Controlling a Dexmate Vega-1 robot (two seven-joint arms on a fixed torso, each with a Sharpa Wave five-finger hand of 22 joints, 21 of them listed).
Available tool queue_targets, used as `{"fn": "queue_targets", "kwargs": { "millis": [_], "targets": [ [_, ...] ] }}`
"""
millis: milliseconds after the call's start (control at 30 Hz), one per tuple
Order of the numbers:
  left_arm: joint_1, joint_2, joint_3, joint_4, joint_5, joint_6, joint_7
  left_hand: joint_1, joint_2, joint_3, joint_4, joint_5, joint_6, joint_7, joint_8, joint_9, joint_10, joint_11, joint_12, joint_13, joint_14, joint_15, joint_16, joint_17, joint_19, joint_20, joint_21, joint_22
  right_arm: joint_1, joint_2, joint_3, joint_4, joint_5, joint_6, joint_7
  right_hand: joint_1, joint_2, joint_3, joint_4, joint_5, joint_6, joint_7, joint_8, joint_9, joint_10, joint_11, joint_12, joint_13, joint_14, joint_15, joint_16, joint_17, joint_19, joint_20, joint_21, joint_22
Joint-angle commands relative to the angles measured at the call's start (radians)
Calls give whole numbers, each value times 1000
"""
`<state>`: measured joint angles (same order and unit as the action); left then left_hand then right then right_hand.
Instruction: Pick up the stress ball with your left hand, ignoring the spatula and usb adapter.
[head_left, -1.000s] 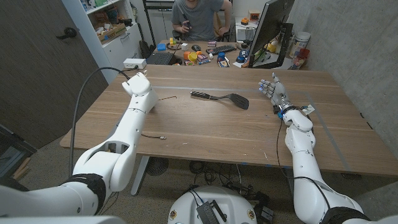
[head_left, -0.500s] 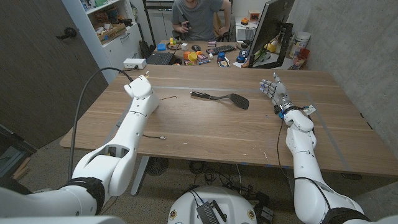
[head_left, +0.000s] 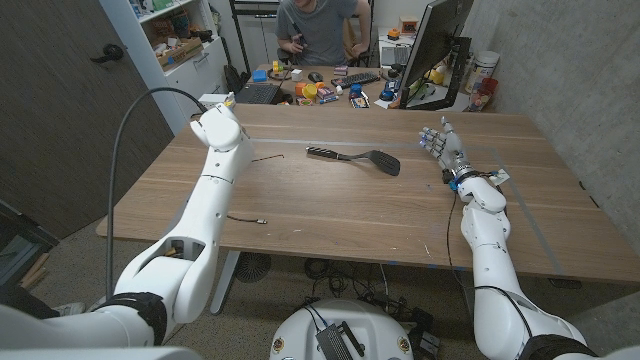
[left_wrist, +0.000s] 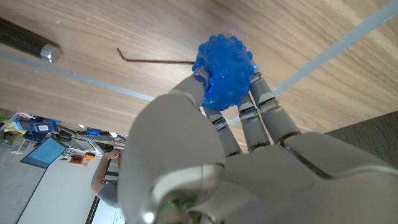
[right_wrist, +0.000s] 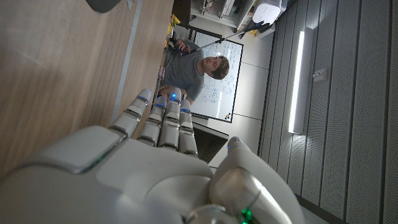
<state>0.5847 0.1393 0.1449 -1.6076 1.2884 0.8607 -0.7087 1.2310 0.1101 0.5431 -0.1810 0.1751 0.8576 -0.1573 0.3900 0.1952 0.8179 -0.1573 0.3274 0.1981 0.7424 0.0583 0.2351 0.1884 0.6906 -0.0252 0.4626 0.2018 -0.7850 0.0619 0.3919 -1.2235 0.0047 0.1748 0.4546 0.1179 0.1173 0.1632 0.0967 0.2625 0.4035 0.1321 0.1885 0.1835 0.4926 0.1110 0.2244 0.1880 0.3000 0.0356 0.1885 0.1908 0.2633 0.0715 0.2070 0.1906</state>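
While the spatula lies apart, left robot hand grips stress ball (blue, knobbly).

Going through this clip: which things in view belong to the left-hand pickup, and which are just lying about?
Part of the job:
- blue stress ball, gripped in the fingers of the left hand

Lying about:
- black spatula, on the table
- thin bent wire
- right hand, holding nothing, fingers up
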Motion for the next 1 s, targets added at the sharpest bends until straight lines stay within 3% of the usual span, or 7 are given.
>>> {"fn": "queue_targets", "kwargs": {
  "millis": [33,400,1000],
  "targets": [
    [6,-28,-5,-184,160,8,-134,11,20,26,18,4,10,0,1,1,136,-49,-4,3,140,-294,-1,2,30,-133,7,3,-6,-2,2,-17,9,0,10,11,34,8,-1,6,-4,4,2,6,0,-3,-3,4,-6,1,0,3,-6,-1,1,0],
    [17,-103,-31,-242,274,-48,-184,10,19,28,17,3,13,0,0,1,142,-49,-7,3,144,-294,-4,2,25,-133,8,3,-13,-1,3,-35,14,-7,12,11,35,8,-2,5,-4,5,2,6,0,-1,-3,4,-7,1,1,3,-7,-1,1,0],
    [39,-192,-90,-276,342,-128,-179,10,18,31,17,2,17,-2,-2,0,145,-49,-11,3,149,-294,-7,1,21,-133,10,2,-20,-4,-1,-50,16,-14,19,12,35,9,-2,5,-4,7,3,6,-1,-2,-3,4,-8,2,2,3,-7,-1,1,0]
  ]
}}
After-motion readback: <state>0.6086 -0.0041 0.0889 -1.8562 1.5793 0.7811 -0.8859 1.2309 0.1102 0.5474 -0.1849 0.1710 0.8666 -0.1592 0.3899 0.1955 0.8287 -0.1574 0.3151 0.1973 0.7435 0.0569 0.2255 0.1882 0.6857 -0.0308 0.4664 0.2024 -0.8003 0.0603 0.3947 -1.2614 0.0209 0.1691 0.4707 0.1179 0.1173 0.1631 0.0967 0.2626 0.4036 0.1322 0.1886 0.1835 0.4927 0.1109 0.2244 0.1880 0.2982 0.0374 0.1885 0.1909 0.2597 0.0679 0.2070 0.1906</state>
